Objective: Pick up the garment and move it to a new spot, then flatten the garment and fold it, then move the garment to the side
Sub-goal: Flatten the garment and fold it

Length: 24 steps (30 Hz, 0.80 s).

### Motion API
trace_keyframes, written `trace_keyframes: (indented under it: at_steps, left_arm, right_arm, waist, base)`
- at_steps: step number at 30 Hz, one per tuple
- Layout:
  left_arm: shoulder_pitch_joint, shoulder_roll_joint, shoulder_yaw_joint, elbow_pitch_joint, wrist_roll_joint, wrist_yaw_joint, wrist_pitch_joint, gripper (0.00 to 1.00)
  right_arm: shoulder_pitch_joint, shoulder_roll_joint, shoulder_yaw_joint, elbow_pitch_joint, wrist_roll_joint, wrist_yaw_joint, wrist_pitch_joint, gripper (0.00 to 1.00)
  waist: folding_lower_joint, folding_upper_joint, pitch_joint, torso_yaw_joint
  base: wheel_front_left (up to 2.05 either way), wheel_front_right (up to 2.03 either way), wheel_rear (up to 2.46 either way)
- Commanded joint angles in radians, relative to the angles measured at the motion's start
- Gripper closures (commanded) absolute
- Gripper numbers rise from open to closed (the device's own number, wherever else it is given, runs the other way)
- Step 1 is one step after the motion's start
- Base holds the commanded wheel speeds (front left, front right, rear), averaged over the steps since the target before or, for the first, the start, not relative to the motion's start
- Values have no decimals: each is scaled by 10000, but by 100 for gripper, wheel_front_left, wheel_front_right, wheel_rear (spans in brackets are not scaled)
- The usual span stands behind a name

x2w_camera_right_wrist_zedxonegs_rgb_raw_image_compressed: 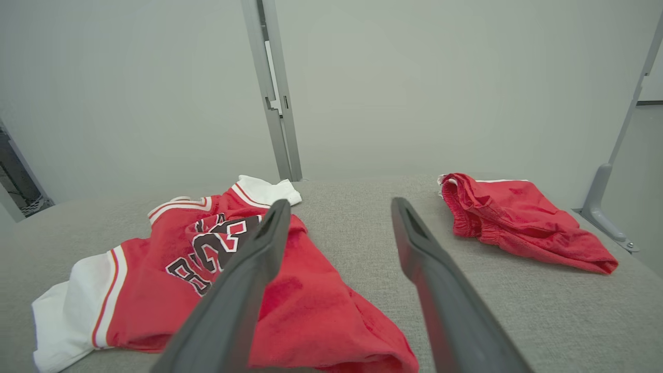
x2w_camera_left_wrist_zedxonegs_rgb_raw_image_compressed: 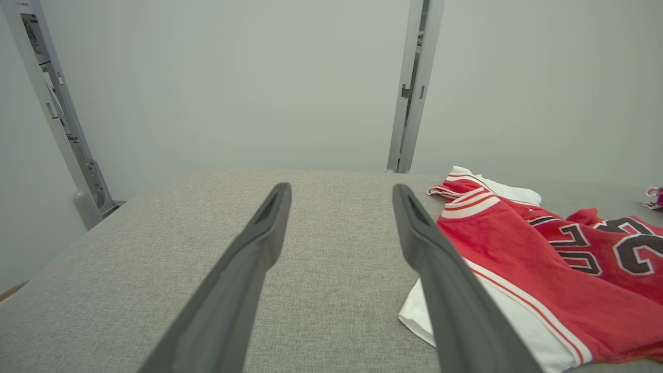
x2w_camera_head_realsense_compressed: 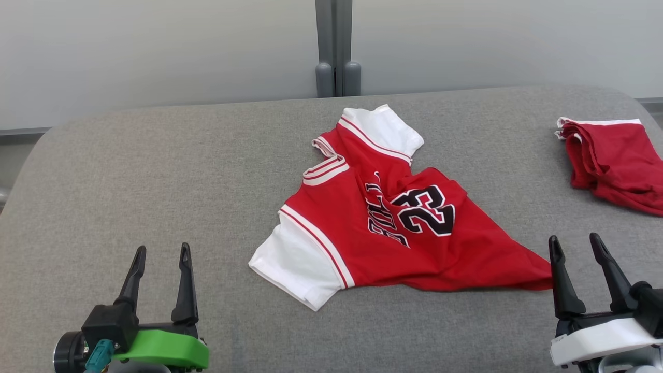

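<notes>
Garments: 2 on the counter [x2w_camera_head_realsense_compressed: 155, 171]. One is the jersey [x2w_camera_head_realsense_compressed: 393, 228], my task piece. The other is a pair of red shorts [x2w_camera_head_realsense_compressed: 614, 160], bunched at the far right edge, well apart from the jersey. Tools: 2, each w/ 2 long dark fingers. Posts: 2 grey uprights [x2w_camera_head_realsense_compressed: 334, 46] behind the counter's back edge, approx. centre, and more off to the sides.

Counter is covered in grey woven fabric, slightly nubby, w/ rounded corners. Behind it the wall is plain pale grey.

Jersey lies approx. mid-counter, between my two tools and farther out than both. Red body, white short sleeves, red-and-white striped trim at neck and sleeve seams, black "23" outlined in white, plus black lettering partly lost in creases. It's not flat: the body is rumpled w/ folds across the print, and the hem is drawn to a point toward my right side. One white sleeve points back toward me on the left; the other sits at the far side near the centre uprights.

My left tool [x2w_camera_head_realsense_compressed: 162, 247], green bracket at its base, hovers over bare counter, fingers spread wide, nothing held. My right tool [x2w_camera_head_realsense_compressed: 574, 237], white bracket, is also spread w/ nothing between the fingers. The jersey's pointed hem corner lies just beside it; can't tell if they touch.
</notes>
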Motion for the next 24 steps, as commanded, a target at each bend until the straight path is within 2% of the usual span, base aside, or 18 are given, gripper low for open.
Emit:
trace_keyframes:
  at_steps: [1, 24]
  left_arm:
    - [143, 66, 25, -25, 30, -29, -1, 0]
    - [444, 183, 5, -64, -121, 112, 0, 0]
  right_arm:
    - [104, 34, 42, -101, -73, -17, -49, 0]
    - [370, 181, 596, -693, -330, -18, 358, 0]
  waist:
    - [0, 0, -43, 4]
    - [0, 0, -285, 129]
  base:
    - [0, 0, 0]
    - [0, 0, 0]
